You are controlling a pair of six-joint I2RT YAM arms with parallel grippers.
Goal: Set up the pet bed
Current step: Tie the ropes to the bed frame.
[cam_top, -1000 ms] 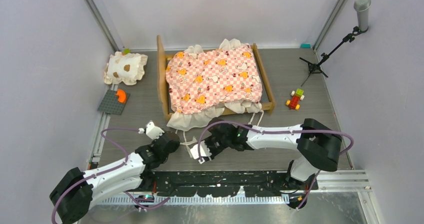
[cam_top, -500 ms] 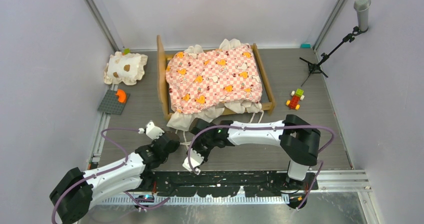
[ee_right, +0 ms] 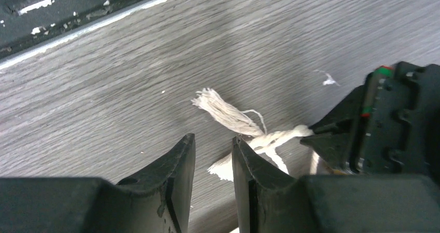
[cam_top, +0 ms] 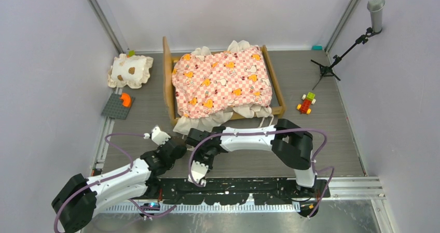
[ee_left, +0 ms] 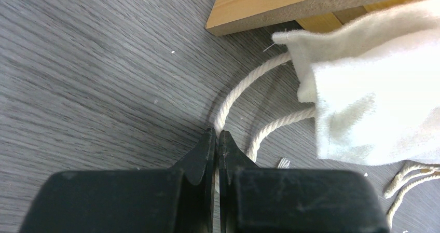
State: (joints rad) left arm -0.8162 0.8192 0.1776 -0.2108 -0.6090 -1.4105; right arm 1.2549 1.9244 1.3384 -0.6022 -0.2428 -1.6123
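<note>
A: Where is the light-wood pet bed [cam_top: 223,82] with the pink checkered mattress?
B: On the grey table [cam_top: 332,124].
A: And the grippers?
B: Both are just in front of the bed. The left gripper [ee_left: 217,134] is closed on a cream cotton cord [ee_left: 244,85]. The right gripper [ee_right: 214,142] is parted and empty.

The left arm [cam_top: 120,178] stretches toward the near left corner of the pet bed [cam_top: 223,82], the left gripper [ee_left: 217,134] pinched tight on a cream cord [ee_left: 244,85]. The right arm [cam_top: 249,138] folds across the bed's near side, the right gripper [ee_right: 214,142] slightly parted, just beside the left.
</note>
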